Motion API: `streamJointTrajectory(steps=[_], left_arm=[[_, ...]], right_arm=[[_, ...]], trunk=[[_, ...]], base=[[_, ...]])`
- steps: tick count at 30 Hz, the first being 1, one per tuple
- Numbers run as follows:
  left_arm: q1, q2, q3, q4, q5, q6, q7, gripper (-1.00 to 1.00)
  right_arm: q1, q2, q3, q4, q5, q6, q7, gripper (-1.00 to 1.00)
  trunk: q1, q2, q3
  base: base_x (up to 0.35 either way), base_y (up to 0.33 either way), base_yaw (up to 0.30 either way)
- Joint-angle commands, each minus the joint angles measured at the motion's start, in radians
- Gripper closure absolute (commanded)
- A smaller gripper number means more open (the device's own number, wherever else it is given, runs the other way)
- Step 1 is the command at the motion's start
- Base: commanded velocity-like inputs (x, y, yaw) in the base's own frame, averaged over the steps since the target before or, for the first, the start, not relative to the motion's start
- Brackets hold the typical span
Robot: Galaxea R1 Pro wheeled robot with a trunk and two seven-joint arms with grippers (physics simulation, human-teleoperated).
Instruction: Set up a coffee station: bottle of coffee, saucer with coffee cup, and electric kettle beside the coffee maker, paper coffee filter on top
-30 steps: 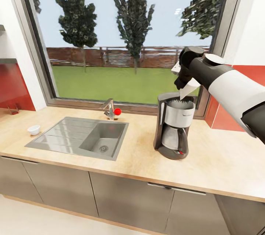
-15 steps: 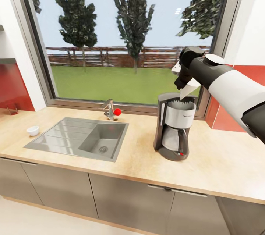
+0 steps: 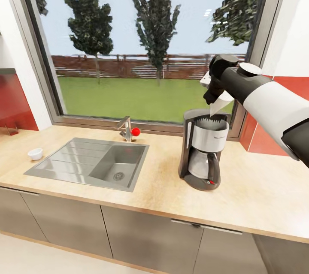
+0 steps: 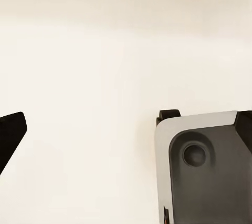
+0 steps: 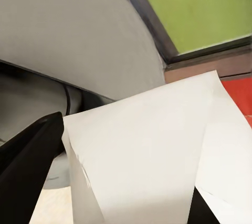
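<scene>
The coffee maker (image 3: 201, 154) stands on the countertop (image 3: 257, 188) to the right of the sink. My right gripper (image 3: 216, 95) hangs just above its open top, shut on the paper coffee filter (image 3: 221, 104), whose point hangs down toward the machine's top rim. In the right wrist view the white filter (image 5: 147, 150) sits between the black fingers (image 5: 31, 153), over the machine's grey top (image 5: 63, 34). The coffee cup (image 3: 35, 153) sits on the counter left of the sink. My left gripper (image 4: 126, 134) is open over pale floor, with one black fingertip (image 4: 10, 137) at the picture's edge.
A grey sink (image 3: 90, 164) with a drainboard is set into the counter, and a faucet (image 3: 126, 128) with a red knob stands behind it. A big window runs along the back. Red wall panels flank it. A part of the robot's base (image 4: 205, 171) is under the left gripper.
The whole picture has shifted slightly, so the camera has moved. My right gripper still holds the filter in the same spot above the coffee maker.
</scene>
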Motion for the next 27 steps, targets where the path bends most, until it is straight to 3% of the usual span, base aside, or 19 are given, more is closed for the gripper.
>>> streamJointTrajectory(steps=[1, 15, 27], left_arm=[[-0.001, 0.000, -0.001, 0.001, 0.001, -0.003, -0.003, -1.00], [-0.001, 0.000, -0.001, 0.001, 0.001, -0.003, -0.003, -1.00], [-0.001, 0.000, -0.001, 0.001, 0.001, -0.003, -0.002, -1.00]], right_arm=[[-0.001, -0.001, 0.005, -0.002, 0.009, 0.002, 0.010, 1.00], [0.003, 0.000, 0.006, -0.001, 0.009, 0.002, 0.010, 1.00], [0.060, 0.000, 0.006, -0.002, 0.010, 0.002, 0.010, 1.00]], trunk=[[0.000, -0.001, -0.001], [0.000, -0.001, -0.001], [0.000, -0.001, -0.001]], base=[[0.001, -0.001, 0.000], [0.000, 0.000, 0.000], [0.000, 0.000, 0.000]])
